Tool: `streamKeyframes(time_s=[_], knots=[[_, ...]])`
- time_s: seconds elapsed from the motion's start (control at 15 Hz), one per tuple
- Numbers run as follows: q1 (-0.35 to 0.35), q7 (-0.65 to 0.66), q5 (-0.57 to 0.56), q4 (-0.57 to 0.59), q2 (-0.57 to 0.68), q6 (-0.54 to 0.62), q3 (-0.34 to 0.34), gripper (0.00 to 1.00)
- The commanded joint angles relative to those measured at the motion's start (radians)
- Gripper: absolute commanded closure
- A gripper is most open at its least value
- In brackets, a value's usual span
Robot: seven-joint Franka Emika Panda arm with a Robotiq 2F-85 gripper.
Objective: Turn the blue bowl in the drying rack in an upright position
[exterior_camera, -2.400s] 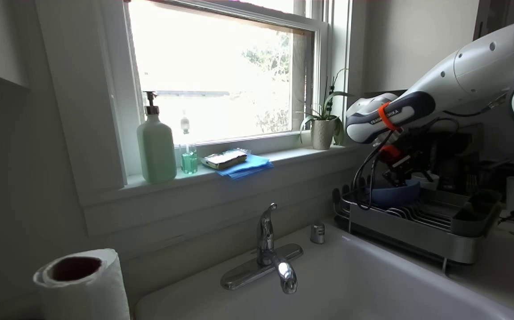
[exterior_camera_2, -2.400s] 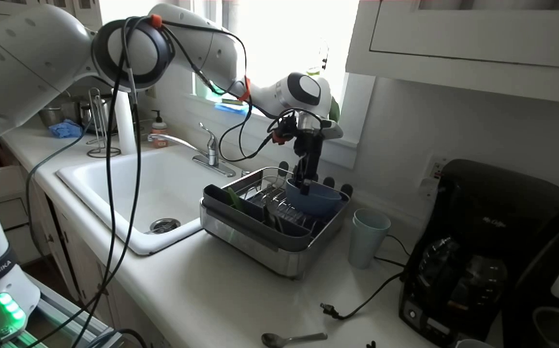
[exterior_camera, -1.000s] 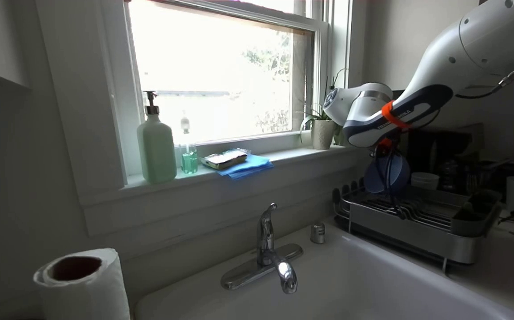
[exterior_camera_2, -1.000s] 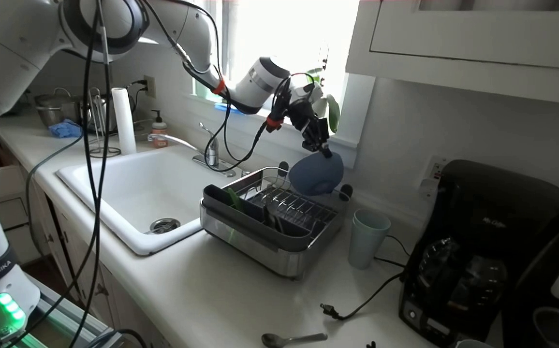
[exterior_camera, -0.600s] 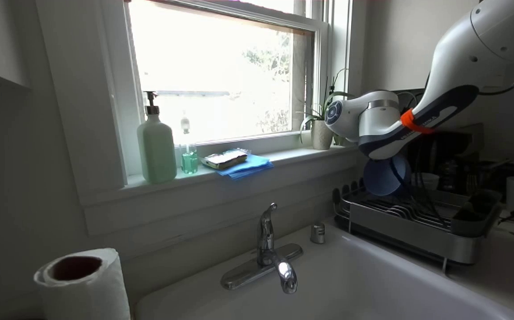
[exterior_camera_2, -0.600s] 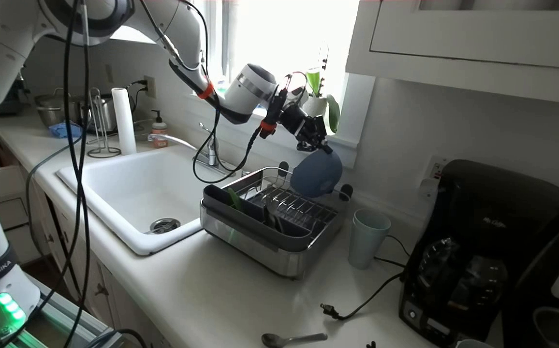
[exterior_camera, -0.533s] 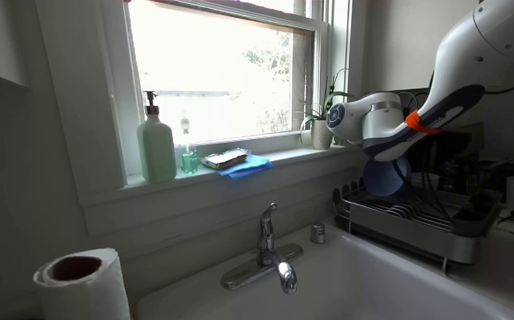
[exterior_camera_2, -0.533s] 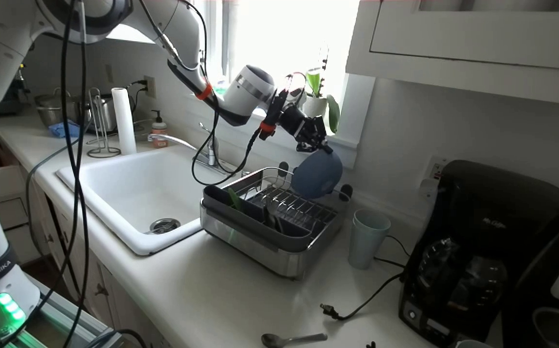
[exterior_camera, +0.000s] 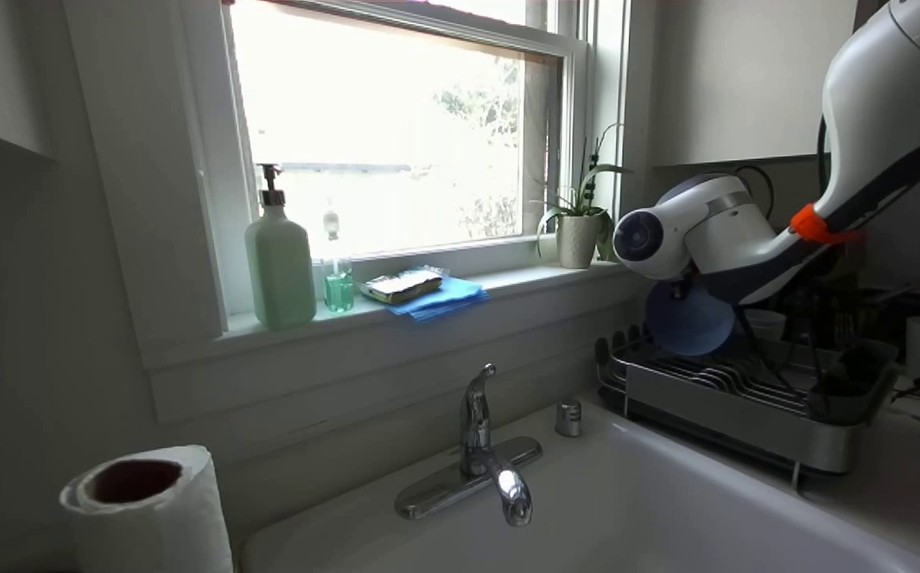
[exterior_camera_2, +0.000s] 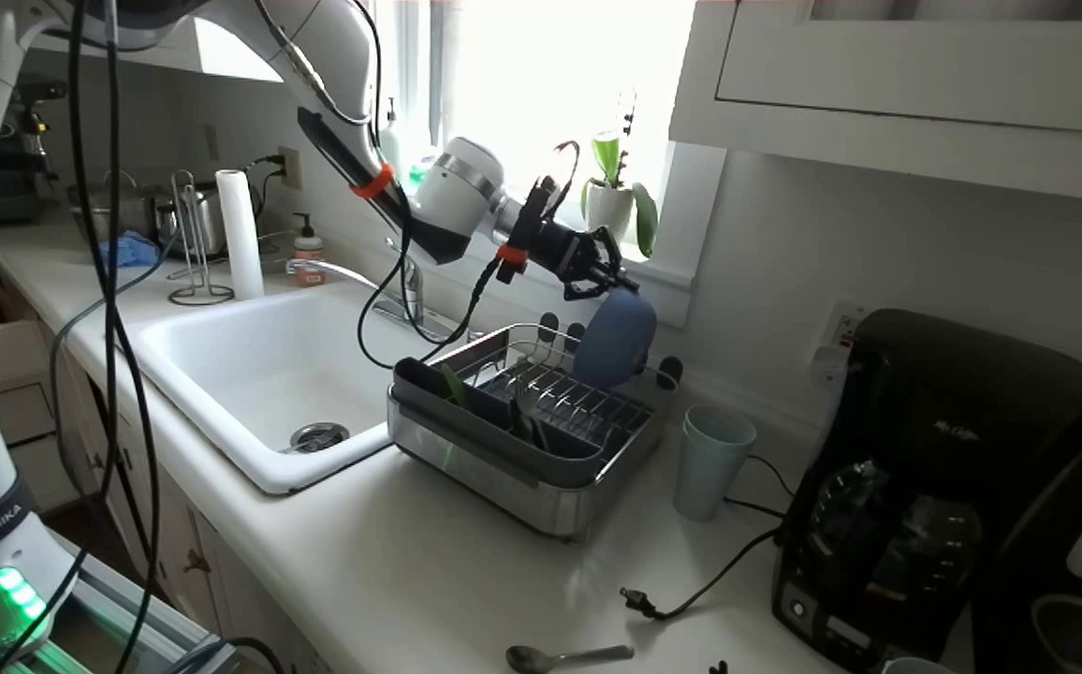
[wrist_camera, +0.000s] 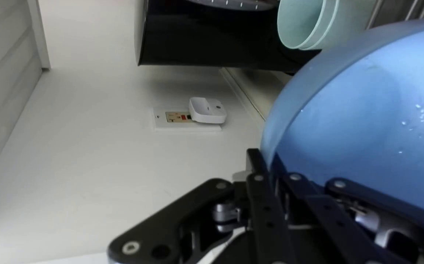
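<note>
Gripper (wrist_camera: pixel 266 161) pinches the blue bowl (exterior_camera_2: pixel 614 342) by its rim, tilted steeply on edge over the drying rack (exterior_camera: pixel 730 414); whether the two touch, I cannot tell. Nested cups (exterior_camera_2: pixel 709 473) stand just beside the rack, a potted plant (exterior_camera: pixel 577 241) on the windowsill (exterior_camera: pixel 520 275). The arm (exterior_camera_2: pixel 352 56) slants downward to the gripper.

Blue bowl (exterior_camera_2: pixel 612 342), steeply tilted, over wire drying rack (exterior_camera_2: pixel 492 481)
</note>
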Motion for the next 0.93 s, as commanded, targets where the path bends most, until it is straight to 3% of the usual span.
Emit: streamKeyframes(time_s=[0.0,0.4,0.87], knots=[[-0.032,-0.01,-0.11,-0.126,-0.102,0.073,0.044,0.99],[-0.019,-0.002,-0.205,-0.235,-0.168,0.055,0.086,0.99],[-0.02,0.001,-0.397,-0.32,-0.204,0.054,0.121,0.99]])
